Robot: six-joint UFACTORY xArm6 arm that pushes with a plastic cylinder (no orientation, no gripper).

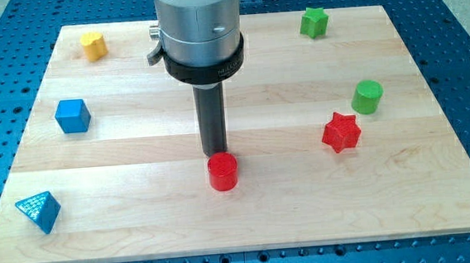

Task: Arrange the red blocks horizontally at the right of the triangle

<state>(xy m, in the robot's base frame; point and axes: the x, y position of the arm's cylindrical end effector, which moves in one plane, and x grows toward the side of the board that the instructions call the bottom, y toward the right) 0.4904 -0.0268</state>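
Tip point(215, 152) sits just behind upright red cylinder point(223, 171); red star point(340, 132) lies rightward.

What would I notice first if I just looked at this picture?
First you'd see the big silver arm coming down from the view's top, with my tip right behind the red cylinder in the middle of the wooden board. Next, the red star on the view's right, just below a green cylinder. The blue triangle sits alone at the bottom left corner.
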